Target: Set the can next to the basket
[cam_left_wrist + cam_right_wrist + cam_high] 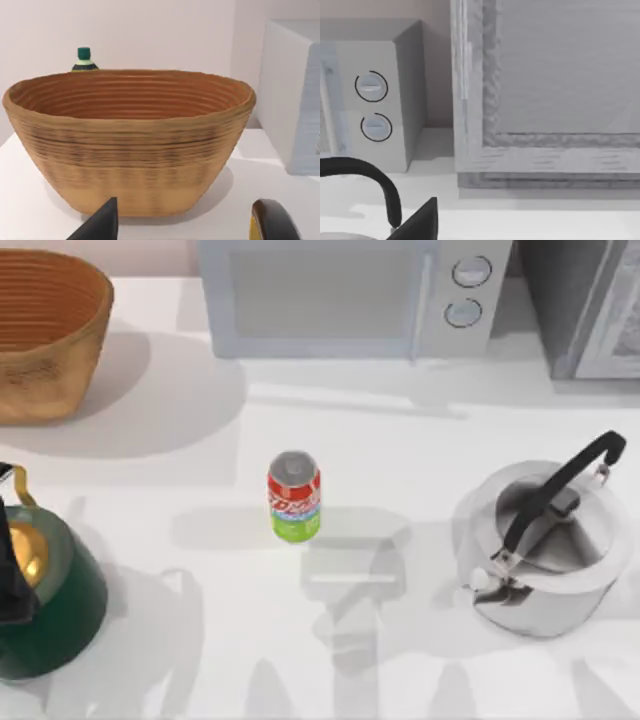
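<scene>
Can [294, 496]: white lettering on the red band, too small to read. Silver top, pale blue stripe, lime-green bottom. It stands upright at about the middle of the table [400, 430], nothing touching it. It is well apart from the basket [45, 335], which sits at the far left corner.

Microwave [350, 295] is at the back centre, with two round dials [468, 290] and no readable marks. A grey cabinet [590, 305] with a framed panel is at the back right.

Table is plain white and glossy, with soft grey shadows across the near part, some just in front of the can. Back wall is pale.

Green kettle [55, 600] with a gold lid is near left. Silver kettle [545, 545] with a black handle is near right. The can is between them, touching neither.

Left wrist view: basket [130, 145] is close, tan-orange with ribbed inside walls, resting flat on the white top. A bottle [84, 59] with a green cap pokes up behind its rim, label unreadable. The microwave's white side [295, 95] is beside it.

Left gripper [102, 225] is low over the table, facing the basket. Spread or pressed together: cannot tell.

Right wrist view: microwave dials [372, 105], cabinet panel [560, 70], and the silver kettle's handle [370, 175] curving close by.

Right gripper [422, 222] is low, just beside that handle, facing the back of the table. Spread or pressed together: cannot tell.
</scene>
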